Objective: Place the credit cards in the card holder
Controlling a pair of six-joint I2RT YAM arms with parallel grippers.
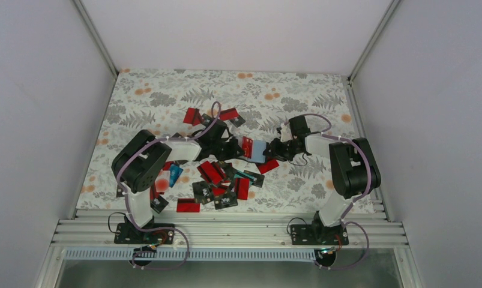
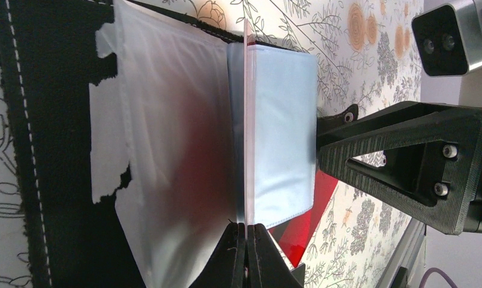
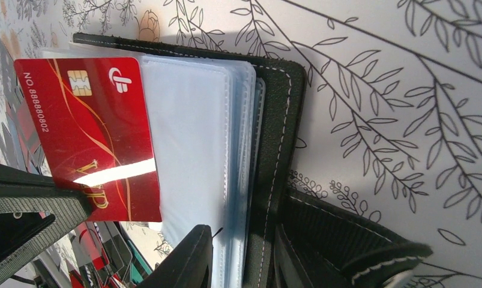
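At mid tabletop (image 1: 322, 96), black stitched card holder (image 3: 280, 120) clamped by its edge in part-open right gripper (image 3: 244, 243); left gripper (image 2: 247, 231) pinched tight on glossy red credit card (image 3: 94, 132) over its clear sleeves.

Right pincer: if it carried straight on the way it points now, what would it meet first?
The card holder. The right pincer grips its clear sleeves and black cover edge, so going on pushes into it. Beyond, only tablecloth shows, though depth is unclear.

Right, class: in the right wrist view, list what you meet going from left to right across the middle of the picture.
Red credit card with a gold chip → clear plastic sleeves → black stitched cover of the card holder → white floral-print tablecloth.
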